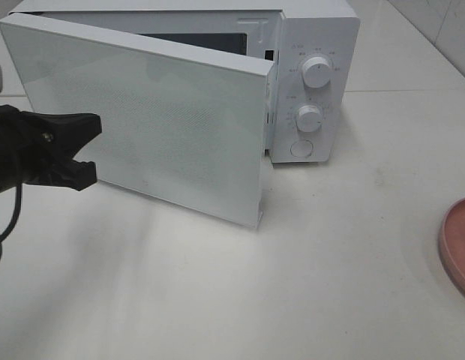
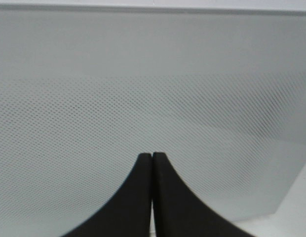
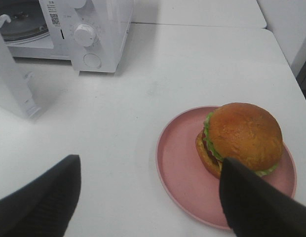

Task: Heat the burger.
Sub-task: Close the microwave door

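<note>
The burger (image 3: 242, 136) has a golden-brown bun, lettuce and a dark patty. It sits on a pink plate (image 3: 182, 173) and shows only in the right wrist view. My right gripper (image 3: 148, 197) is open and empty, above the table just short of the plate, with one finger overlapping the plate's near edge. The white microwave (image 1: 315, 75) stands at the back with its door (image 1: 142, 112) partly open. My left gripper (image 1: 94, 150) is at the outer face of the door; in the left wrist view its fingers (image 2: 152, 163) are pressed together and empty.
Only the rim of the pink plate (image 1: 459, 247) shows at the right edge of the high view. The microwave has two knobs (image 1: 316, 72) and a round button on its panel. Its glass turntable (image 3: 19, 24) shows inside. The white table (image 1: 292, 285) runs in front.
</note>
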Motion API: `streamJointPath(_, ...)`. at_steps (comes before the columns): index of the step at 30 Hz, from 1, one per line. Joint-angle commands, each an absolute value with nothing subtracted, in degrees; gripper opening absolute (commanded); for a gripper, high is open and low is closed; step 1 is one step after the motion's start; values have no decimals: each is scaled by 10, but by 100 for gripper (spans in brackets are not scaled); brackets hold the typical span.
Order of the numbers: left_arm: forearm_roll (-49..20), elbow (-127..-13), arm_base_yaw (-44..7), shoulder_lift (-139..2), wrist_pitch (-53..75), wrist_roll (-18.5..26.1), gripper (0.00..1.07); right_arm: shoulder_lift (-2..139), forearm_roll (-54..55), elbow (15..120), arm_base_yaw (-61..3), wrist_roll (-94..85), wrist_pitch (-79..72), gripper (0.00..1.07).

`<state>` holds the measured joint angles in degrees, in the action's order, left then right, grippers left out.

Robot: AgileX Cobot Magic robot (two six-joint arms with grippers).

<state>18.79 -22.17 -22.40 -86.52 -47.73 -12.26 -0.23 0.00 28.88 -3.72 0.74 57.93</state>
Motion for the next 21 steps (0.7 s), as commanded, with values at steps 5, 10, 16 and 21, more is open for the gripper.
streamJointPath(5, 103, -271, -288, -918, -473, -68, 0, -18, 0, 286, -33, 3, 571, 75)
streamJointPath(10, 33, -319, -328, -960, -473, -54, 0, -18, 0, 286, -33, 3, 571, 75)
streamJointPath(16, -10, -379, -359, -1003, -470, -33, 0, -18, 0, 286, -33, 3, 571, 75)
streamJointPath(21, -25, -423, -364, -1038, -470, -34, 0, -18, 0, 286, -33, 3, 571, 75)
